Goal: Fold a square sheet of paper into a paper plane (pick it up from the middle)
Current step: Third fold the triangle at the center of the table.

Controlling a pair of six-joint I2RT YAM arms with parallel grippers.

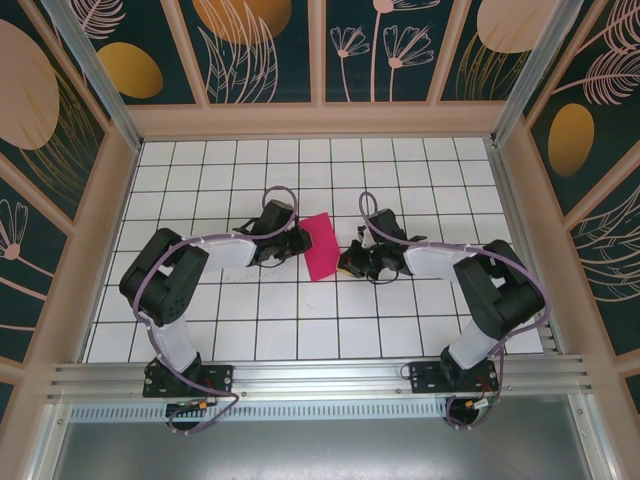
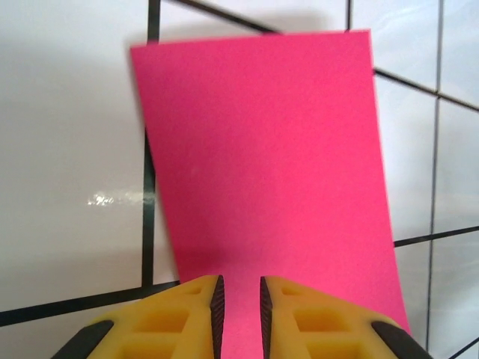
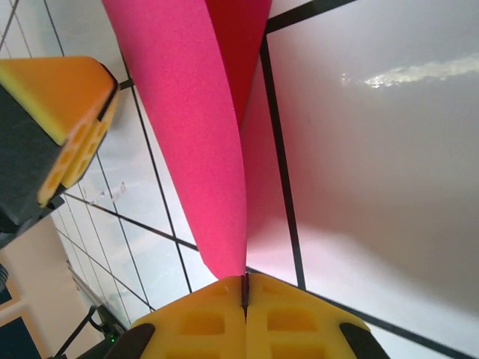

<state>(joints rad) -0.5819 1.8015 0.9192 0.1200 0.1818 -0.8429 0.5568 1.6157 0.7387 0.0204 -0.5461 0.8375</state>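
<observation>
- Plainly, the thin, bright magenta-pink square sheet of paper (image 1: 320,246) sits on the white tiled table (image 1: 250,320) between the two arms. Its visible long axis runs away from the bases, leaning a little.
- The left gripper (image 1: 292,243) is at the sheet's left edge and the right gripper (image 1: 352,262) is at its right edge, toward the near end. Neither arm is clearly the nearer, and the paper lies straight ahead of each pair of fingers.
- From the right wrist, the right gripper (image 3: 245,288) has its yellow jaws pressed together with no gap. The sheet (image 3: 194,149) tapers down into that seam, so I judge it pinched there. From that point the paper rises off the table and curls over, with a darker inner face behind.
- From the left wrist, the left gripper (image 2: 238,299) has its jaws a narrow slot apart, with pink showing through. That looks too wide for a grip on one thin sheet. I cannot tell whether the tips press the paper down.
- The coming fold probably depends on this: the raised edge is on the right and the flat part is toward the left. The right arm would carry its edge across while the left anchors.
- The overhead view gives the layout but hides the lift. The right wrist view shows the curl, and a yellow-padded finger (image 3: 71,127) of the left gripper beyond it. The left wrist view shows the sheet (image 2: 269,164) lying flat, with its far corners on the tiles.
</observation>
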